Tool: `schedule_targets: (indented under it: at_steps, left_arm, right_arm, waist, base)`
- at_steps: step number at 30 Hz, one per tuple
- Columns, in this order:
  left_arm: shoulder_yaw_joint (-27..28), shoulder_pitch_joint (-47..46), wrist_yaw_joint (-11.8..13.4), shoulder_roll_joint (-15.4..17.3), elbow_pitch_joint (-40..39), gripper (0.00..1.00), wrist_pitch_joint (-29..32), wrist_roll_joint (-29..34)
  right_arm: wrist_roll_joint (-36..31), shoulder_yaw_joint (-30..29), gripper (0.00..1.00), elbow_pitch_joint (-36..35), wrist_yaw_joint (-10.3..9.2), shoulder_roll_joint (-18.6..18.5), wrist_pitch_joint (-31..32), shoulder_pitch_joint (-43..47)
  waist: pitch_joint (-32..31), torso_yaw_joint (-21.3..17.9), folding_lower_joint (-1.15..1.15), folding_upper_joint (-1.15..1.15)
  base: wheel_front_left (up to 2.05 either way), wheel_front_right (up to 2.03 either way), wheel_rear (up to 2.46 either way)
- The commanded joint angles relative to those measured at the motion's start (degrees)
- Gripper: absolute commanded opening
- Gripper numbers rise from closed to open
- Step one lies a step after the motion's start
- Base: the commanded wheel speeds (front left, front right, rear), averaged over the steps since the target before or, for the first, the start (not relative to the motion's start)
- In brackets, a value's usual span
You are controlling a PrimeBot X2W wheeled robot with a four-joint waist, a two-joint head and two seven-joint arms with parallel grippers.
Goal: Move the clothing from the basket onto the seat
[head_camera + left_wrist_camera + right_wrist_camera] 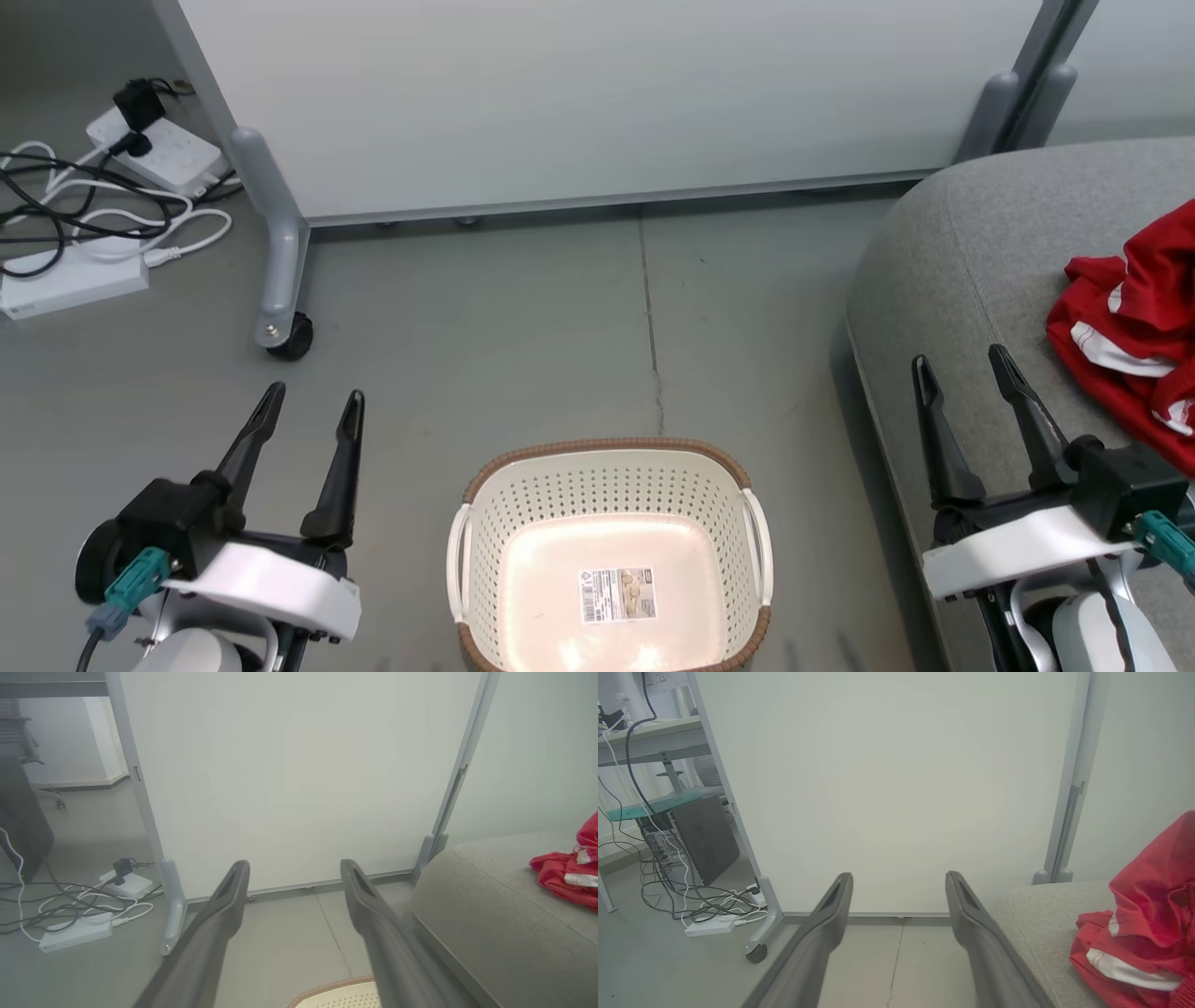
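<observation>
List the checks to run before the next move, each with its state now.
1. The laundry basket is emptied: ok, its floor bears just a paper label.
2. The red sportswear is on the sofa cushion: ok.
3. All of the sportswear rests on the cushion: cannot tell, it runs past the picture's edge.
4. The left hand is free: ok, open, holding nothing.
5. The right hand is free: ok, open, apart from the sportswear.
6. The floor cables are away from both arms: ok, they lie at the far left.
</observation>
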Motion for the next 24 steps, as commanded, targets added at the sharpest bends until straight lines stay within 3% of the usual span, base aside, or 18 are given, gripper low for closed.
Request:
schedule_targets:
  at_steps: [1, 17, 24]
  left_arm:
    - [0.76, 1.08, 0.48, 0.37, -0.25, 1.0, -0.36, -0.05]
    - [6.87, 10.35, 1.02, 1.06, -2.85, 1.0, -0.36, 1.79]
    - [9.25, 12.93, 1.36, -0.42, -4.78, 1.0, -0.36, 2.61]
  right_arm:
    - [-0.43, -0.29, 1.0, -0.43, 0.01, -0.3, 0.32, 0.99]
    - [1.01, -3.07, 1.0, -5.45, 0.01, -0.3, 2.75, 7.89]
    - [1.62, -4.04, 1.0, -6.96, 0.01, -0.29, 3.33, 9.62]
  waist:
    - [-0.78, 0.29, 0.0, 0.0]
    - [-4.39, 0.75, 0.0, 0.0]
    - [-4.88, 0.91, 0.0, 0.0]
  base:
    - [0.0, 0.0, 0.0]
    - [0.0, 0.0, 0.0]
    - [0.0, 0.0, 0.0]
